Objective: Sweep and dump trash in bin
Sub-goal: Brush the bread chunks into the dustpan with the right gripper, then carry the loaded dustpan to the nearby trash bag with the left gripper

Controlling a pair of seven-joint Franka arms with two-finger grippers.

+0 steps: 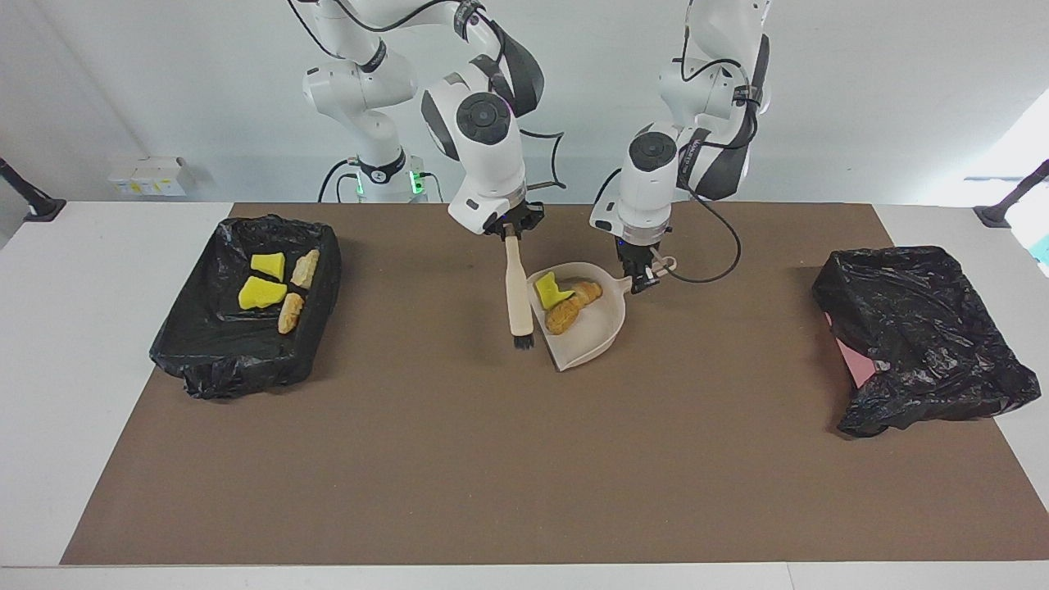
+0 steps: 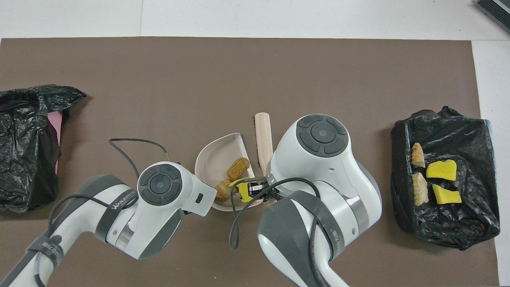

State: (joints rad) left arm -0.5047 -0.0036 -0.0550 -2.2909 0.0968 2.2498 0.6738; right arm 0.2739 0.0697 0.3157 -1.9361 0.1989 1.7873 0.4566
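Note:
My left gripper [image 1: 645,277] is shut on the handle of the beige dustpan [image 1: 594,336] in the middle of the mat. In the pan lie trash pieces: a yellow wedge [image 1: 551,288] and tan lumps [image 1: 572,305]. My right gripper [image 1: 510,227] is shut on the top of a beige brush [image 1: 517,287]. The brush slants away from the robots beside the pan, toward the right arm's end, bristles [image 1: 523,340] just above the mat. In the overhead view the left wrist hides the left gripper; the dustpan [image 2: 213,153], a tan lump [image 2: 238,168] and the brush [image 2: 263,133] show.
A black-lined bin [image 1: 215,360] at the right arm's end holds two yellow wedges [image 1: 262,292] and two tan lumps [image 1: 290,313]. A second black-bagged bin [image 1: 918,328] with a pink side stands at the left arm's end. Bare brown mat lies farther from the robots.

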